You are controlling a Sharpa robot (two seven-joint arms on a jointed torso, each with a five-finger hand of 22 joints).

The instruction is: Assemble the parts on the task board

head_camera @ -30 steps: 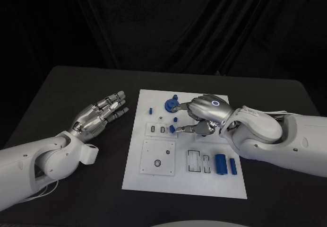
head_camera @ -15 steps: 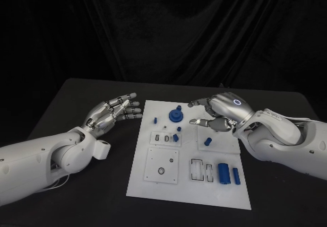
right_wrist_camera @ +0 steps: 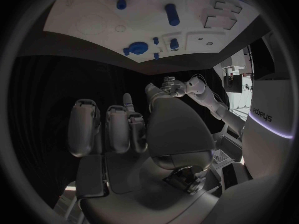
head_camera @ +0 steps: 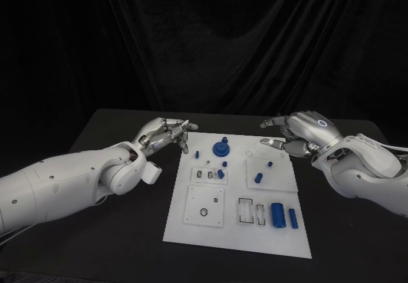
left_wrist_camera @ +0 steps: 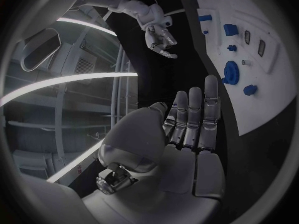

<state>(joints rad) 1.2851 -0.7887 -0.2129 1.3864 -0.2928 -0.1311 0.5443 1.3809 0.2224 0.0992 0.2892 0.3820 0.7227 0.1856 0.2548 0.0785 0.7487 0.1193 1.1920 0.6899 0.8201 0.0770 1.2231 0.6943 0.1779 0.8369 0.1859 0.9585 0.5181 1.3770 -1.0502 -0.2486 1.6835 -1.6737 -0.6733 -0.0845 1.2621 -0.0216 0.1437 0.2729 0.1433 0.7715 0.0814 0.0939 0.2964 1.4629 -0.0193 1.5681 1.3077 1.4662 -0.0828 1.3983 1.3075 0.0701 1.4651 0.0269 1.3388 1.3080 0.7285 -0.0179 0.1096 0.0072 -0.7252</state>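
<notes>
The left hand [head_camera: 165, 133] hovers over the black bench [head_camera: 111, 194] just beside the far left corner of the task board [head_camera: 213, 233]. Its fingers [left_wrist_camera: 196, 109] are partly bent, closing toward the thumb, and hold nothing; they touch neither the board nor any part.

The task board lies in the middle of the bench. Near its far edge stands a round blue part with a knob [head_camera: 221, 148], and just left of it a small blue peg [head_camera: 197, 155] stands upright. Below them a small blue part [head_camera: 220, 173] stands in a slotted plate beside two oval holes. To the right, on another raised plate, a blue peg [head_camera: 257, 176] stands upright, with a smaller blue bit [head_camera: 270, 164] a little farther back. Toward the near right of the board a thick blue cylinder [head_camera: 277, 213] lies beside a thinner blue bar [head_camera: 293, 217], both just right of two outlined rectangular slots.

The right hand [head_camera: 299, 137] hangs above the far right corner of the board, apart from every part. In the right wrist view its fingers [right_wrist_camera: 118, 129] are bent at their ends but stay apart from the thumb, with nothing between them.
</notes>
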